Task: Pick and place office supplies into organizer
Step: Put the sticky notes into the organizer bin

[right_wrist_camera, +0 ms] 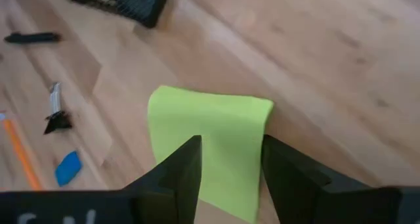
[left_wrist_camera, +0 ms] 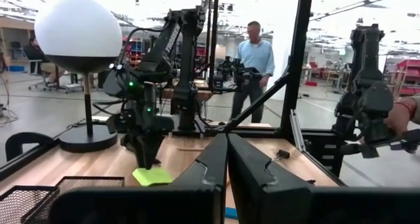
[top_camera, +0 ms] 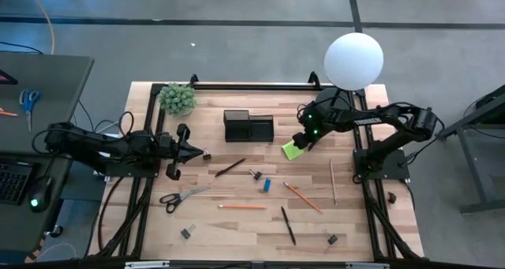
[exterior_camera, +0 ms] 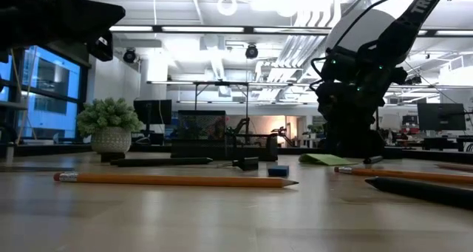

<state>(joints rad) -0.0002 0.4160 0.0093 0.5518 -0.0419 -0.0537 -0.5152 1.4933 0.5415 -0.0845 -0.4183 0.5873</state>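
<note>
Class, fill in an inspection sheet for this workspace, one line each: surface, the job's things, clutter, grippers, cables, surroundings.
Surface: wooden table, items scattered.
Job's things: black organizer near the far edge; lime-green sticky-note pad to its right; black-handled scissors, orange pencil, blue block and binder clip loose.
Clutter: plant, globe lamp.
Grippers: right gripper over the pad, fingers apart astride it; left gripper shut, waiting at the left side.
Cables: orange cable on the floor.
Surroundings: person standing beyond the table.
</note>
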